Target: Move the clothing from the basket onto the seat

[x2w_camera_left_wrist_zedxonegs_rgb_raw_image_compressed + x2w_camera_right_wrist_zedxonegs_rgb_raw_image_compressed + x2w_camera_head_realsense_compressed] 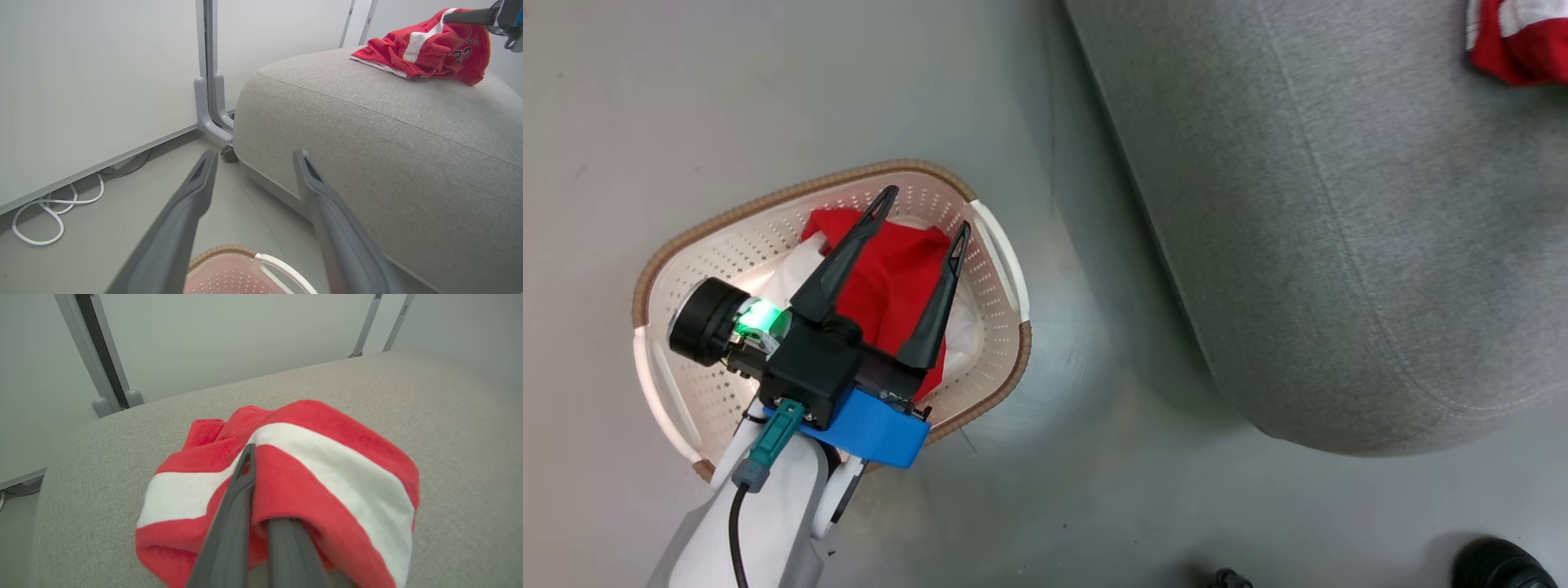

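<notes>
The cream basket (727,245) with its brown rim stands on the floor, left of the grey seat (1339,204). Red and white clothing (890,278) lies bunched inside it. My left gripper (927,210) hovers open above that clothing, fingers spread, holding nothing. In the left wrist view the same gripper (255,154) points past the basket rim (229,251) toward the seat (388,143). Another red garment (327,457) with a white stripe rests on the seat (449,416), my right gripper (255,465) shut on its fabric. That garment (429,45) also shows from the left wrist and in the head view's top right corner (1515,41).
A white panel wall with a grey post (208,81) stands behind the seat. A white cable (53,208) loops on the floor by the wall. A dark shoe (1494,567) sits at the lower right. Bare grey floor lies between basket and seat.
</notes>
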{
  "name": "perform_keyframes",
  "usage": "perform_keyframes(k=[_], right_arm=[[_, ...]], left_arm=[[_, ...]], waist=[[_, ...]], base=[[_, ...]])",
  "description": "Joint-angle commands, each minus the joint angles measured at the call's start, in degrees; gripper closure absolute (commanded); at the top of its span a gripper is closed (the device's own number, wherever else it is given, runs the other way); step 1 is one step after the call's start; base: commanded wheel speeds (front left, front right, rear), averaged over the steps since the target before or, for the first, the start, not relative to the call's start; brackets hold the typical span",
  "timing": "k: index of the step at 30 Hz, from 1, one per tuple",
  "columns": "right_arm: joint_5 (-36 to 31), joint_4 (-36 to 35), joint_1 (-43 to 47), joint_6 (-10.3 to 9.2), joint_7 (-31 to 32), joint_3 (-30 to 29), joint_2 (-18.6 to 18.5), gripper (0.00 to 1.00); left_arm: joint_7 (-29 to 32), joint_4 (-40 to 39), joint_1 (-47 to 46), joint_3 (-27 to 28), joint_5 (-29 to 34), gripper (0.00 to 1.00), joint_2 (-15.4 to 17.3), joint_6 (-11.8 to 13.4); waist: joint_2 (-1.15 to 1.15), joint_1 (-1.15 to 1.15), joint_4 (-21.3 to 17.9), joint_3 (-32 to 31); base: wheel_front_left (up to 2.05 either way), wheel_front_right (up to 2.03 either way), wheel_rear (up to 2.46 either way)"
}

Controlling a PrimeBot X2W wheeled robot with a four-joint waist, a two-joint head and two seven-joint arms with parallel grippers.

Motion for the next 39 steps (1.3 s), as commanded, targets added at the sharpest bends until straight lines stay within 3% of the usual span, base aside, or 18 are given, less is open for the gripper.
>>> perform_keyframes(k=[1, 5, 7, 8, 27, 39], right_arm=[[-0.1, 0.6, 0.7, 0.00, -0.2, -0.9, 1.2, 0.94], [-1.5, 2.1, 1.2, 0.00, -0.2, -1.4, 2.5, 0.90], [-1.9, 2.4, 1.4, 0.01, -0.2, -1.5, 2.9, 0.59], [-2.2, 2.3, 1.5, 0.01, -0.2, -1.7, 3.1, 0.02], [-4.7, 1.2, 4.8, 0.00, -0.2, -2.5, 2.6, 0.00], [-7.9, -3.4, 14.4, 0.01, -0.2, -0.5, 3.7, 0.00]], left_arm=[[0.1, -0.6, -0.5, 0.2, -0.2, 0.00, 0.4, 0.3], [0.2, -1.0, -0.7, 0.0, -0.4, 0.00, 0.8, 0.5], [0.4, -1.1, -1.2, -0.3, -0.4, 0.00, 0.8, 0.4], [0.4, -1.2, -1.3, -0.4, -0.5, 0.00, 0.8, 0.4], [-0.5, 1.4, -2.2, -1.5, -1.7, 0.00, 0.0, 0.8], [-1.3, 7.8, -0.3, -1.7, -4.7, 0.00, -3.9, 0.5]], waist=[[0.00, -0.01, 1.1, 1.7], [0.00, -0.01, 1.2, 2.5], [0.00, -0.01, 1.5, 2.6], [0.00, -0.01, 1.6, 2.6], [0.00, -0.01, 3.0, 0.0], [0.00, -0.01, 5.5, -9.4]], base=[[0.00, 0.00, 0.00], [0.00, 0.00, 0.00], [0.00, 0.00, 0.00], [0.00, 0.00, 0.00], [0.00, 0.00, 0.00], [0.00, 0.00, 0.00]])
